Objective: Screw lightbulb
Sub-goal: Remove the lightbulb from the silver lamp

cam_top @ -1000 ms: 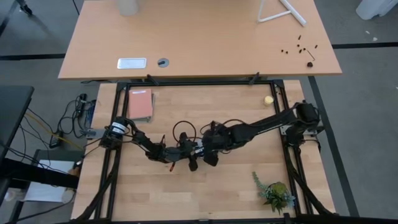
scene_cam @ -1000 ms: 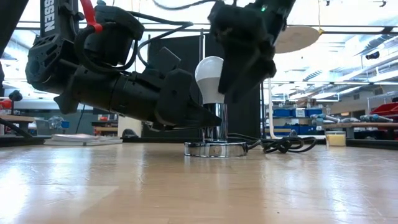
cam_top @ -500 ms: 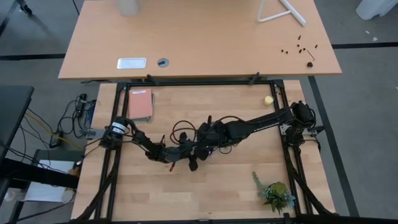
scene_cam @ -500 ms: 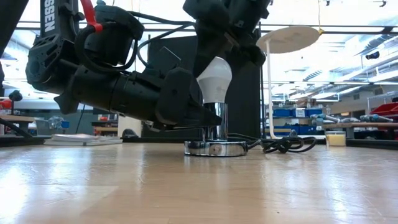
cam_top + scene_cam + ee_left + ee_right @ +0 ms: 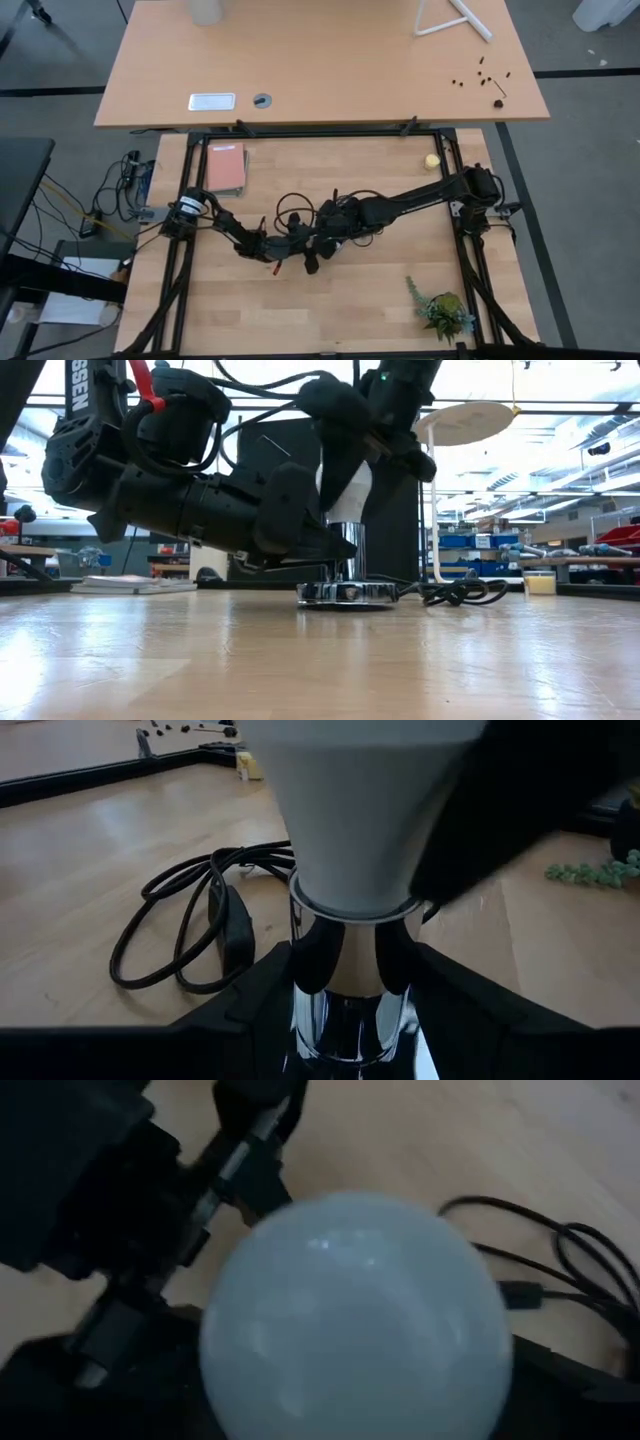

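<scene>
On the left, the left gripper [image 5: 335,550] lies low across the table, its fingers [image 5: 270,985] clamped on the chrome stem of the socket [image 5: 345,970] to steady it. The lightbulb [image 5: 350,495] stands upright in that socket near the table's middle, screw end down, a black cord [image 5: 190,920] looping away beside the base. From the right, the right gripper [image 5: 345,460] reaches over the bulb's dome, its fingers set wide around the glass (the right wrist view is filled by the pale dome [image 5: 355,1320]).

The bulb is likely light, smooth and breakable; I would hold it gently around its widest part and turn it there, never squeezing.

The wooden table [image 5: 320,660] looks flat and slightly glossy. Behind it is a workshop with shelves and benches.
</scene>
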`<action>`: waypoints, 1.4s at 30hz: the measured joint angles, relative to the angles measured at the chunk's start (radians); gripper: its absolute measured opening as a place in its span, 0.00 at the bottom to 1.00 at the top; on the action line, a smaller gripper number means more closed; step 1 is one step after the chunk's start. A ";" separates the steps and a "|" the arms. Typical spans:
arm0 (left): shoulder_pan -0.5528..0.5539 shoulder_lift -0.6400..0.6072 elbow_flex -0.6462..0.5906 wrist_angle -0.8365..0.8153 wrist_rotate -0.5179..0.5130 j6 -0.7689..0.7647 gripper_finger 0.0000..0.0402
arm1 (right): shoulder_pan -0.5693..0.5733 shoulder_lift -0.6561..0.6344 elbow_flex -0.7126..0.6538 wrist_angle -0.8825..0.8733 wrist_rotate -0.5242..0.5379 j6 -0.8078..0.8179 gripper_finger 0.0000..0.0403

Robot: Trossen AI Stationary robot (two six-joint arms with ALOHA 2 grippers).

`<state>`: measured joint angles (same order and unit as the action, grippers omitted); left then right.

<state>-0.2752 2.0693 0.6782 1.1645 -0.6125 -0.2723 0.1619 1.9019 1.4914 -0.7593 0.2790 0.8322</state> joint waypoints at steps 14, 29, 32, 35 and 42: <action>0.000 0.000 0.001 -0.007 -0.022 -0.005 0.47 | -0.002 0.025 0.001 0.050 0.039 -0.039 0.73; 0.001 -0.001 0.002 -0.008 -0.021 0.002 0.47 | -0.023 0.007 0.001 0.050 0.024 -0.080 0.68; 0.001 -0.001 0.002 -0.010 -0.023 0.001 0.47 | -0.027 0.007 0.001 0.053 0.023 -0.093 0.64; 0.001 -0.001 0.002 -0.010 -0.023 0.002 0.47 | -0.029 0.006 0.001 0.052 0.012 -0.110 0.63; 0.001 -0.001 0.002 -0.020 -0.001 0.014 0.47 | -0.034 0.005 0.001 0.056 -0.055 -0.380 0.66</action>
<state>-0.2741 2.0682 0.6800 1.1445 -0.6134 -0.2579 0.1279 1.9072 1.4925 -0.7035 0.2238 0.4521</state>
